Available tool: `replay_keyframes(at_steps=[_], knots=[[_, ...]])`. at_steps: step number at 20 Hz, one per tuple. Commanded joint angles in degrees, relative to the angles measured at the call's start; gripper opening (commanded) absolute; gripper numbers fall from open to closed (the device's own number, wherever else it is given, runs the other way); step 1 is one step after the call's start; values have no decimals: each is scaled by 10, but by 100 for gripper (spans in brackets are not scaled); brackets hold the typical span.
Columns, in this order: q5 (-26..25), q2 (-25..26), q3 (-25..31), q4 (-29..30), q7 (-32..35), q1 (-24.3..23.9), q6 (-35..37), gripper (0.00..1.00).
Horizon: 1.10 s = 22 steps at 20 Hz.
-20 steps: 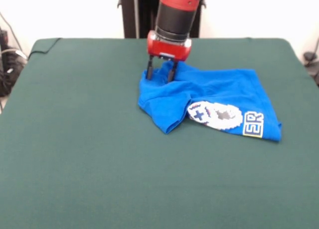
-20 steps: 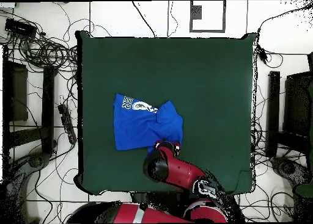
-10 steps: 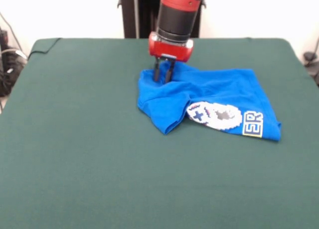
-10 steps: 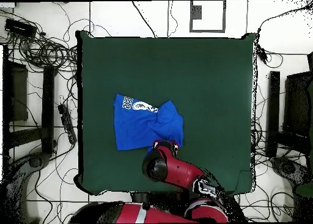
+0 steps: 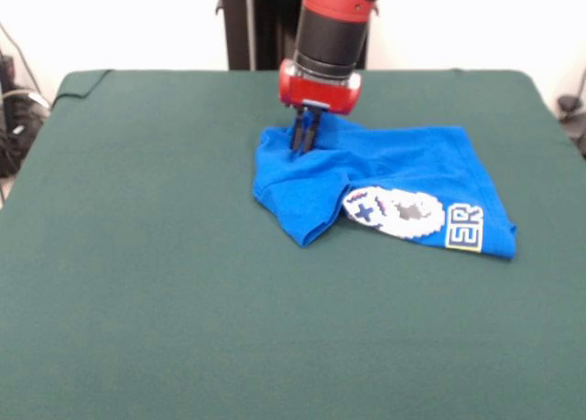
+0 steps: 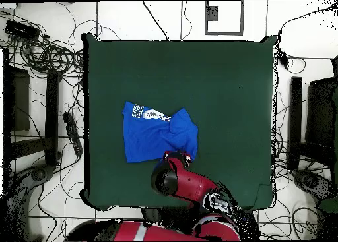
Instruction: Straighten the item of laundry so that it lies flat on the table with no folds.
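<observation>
One bright blue short-sleeved T-shirt [image 5: 385, 187] on one large rectangular table covered in dark green felt-like cloth [image 5: 165, 283]. One red and black robot arm [image 5: 331, 31], one gripper [image 5: 303, 145].

Front view: shirt sits a bit right of table centre, toward the far half, well clear of every table edge. Not flat. The left part is folded over on itself into a loose bunch with a pointed flap aimed at the near side. The right part lies smoother. White-grey game-controller print [image 5: 396, 210] shows at the shirt's near edge, partly tucked under the fold. Yellow-outlined pixel letters "ER" [image 5: 465, 228] sit just right of it, near the shirt's near-right corner. Only those two letters visible.

Gripper comes down vertically onto the far-left corner of the shirt. Two dark fingers [image 5: 297, 134] are drawn close together, tips buried in the blue cloth, pinching a bit of fabric between them. Cloth puckers slightly round the tips.

Overhead view: shirt [image 6: 155, 135] is left of table [image 6: 224, 88] centre, print and letters at its top edge. Arm [image 6: 188, 186] covers the shirt's lower right corner, so the gripper tips are hidden here.

Cables on the floor round the table [image 6: 46, 51].
</observation>
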Motion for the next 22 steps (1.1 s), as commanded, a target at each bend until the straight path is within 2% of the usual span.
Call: replay_keyframes(at_steps=[1, 4, 9, 16, 20, 22], knots=[[75, 14, -31, -66, 104, 48, 99, 0], [90, -39, -110, -59, 98, 110, 161, 0], [89, -61, -225, -71, 96, 194, 188, 0], [98, -23, -395, -92, 114, 316, 128, 0], [119, 2, -459, -83, 137, 373, 119, 0], [120, 1, -470, -83, 138, 381, 129, 0]])
